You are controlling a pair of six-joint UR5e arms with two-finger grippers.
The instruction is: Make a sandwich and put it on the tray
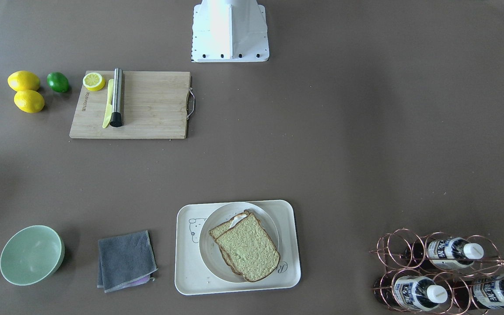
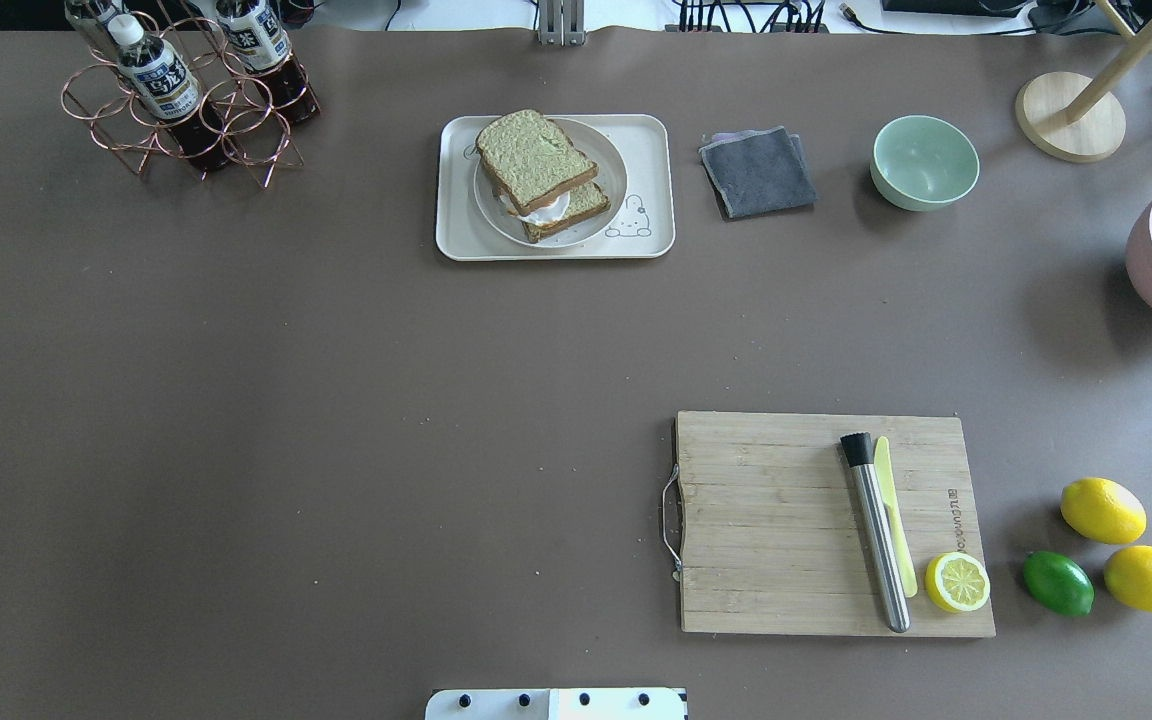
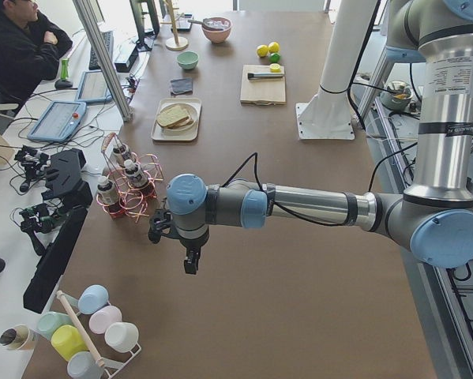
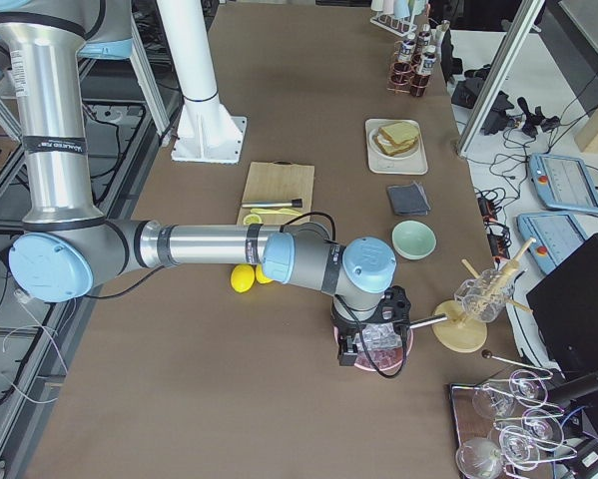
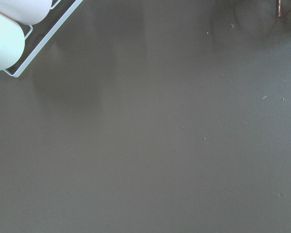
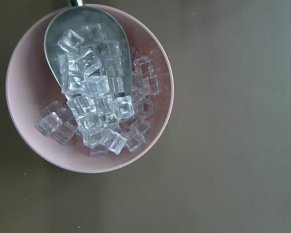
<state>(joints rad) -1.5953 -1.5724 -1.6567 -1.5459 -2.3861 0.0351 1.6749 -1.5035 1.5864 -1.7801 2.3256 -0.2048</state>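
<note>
The sandwich (image 2: 536, 165) is two speckled bread slices with a white fried egg (image 2: 548, 211) showing between them. It lies on a round white plate (image 2: 612, 170) that sits on the cream tray (image 2: 652, 150). It also shows in the front view (image 1: 247, 247) on the tray (image 1: 186, 271). My left gripper (image 3: 190, 260) hangs over bare table near the cup rack, far from the tray. My right gripper (image 4: 363, 349) hangs over the pink ice bowl (image 6: 87, 87). I cannot tell whether either is open or shut.
A wooden cutting board (image 2: 776, 520) holds a steel muddler (image 2: 876, 535), a yellow knife and a lemon half (image 2: 957, 582). Two lemons and a lime (image 2: 1058, 583) lie beside it. A grey cloth (image 2: 758, 170), a green bowl (image 2: 924, 162) and a bottle rack (image 2: 186, 95) stand near the tray.
</note>
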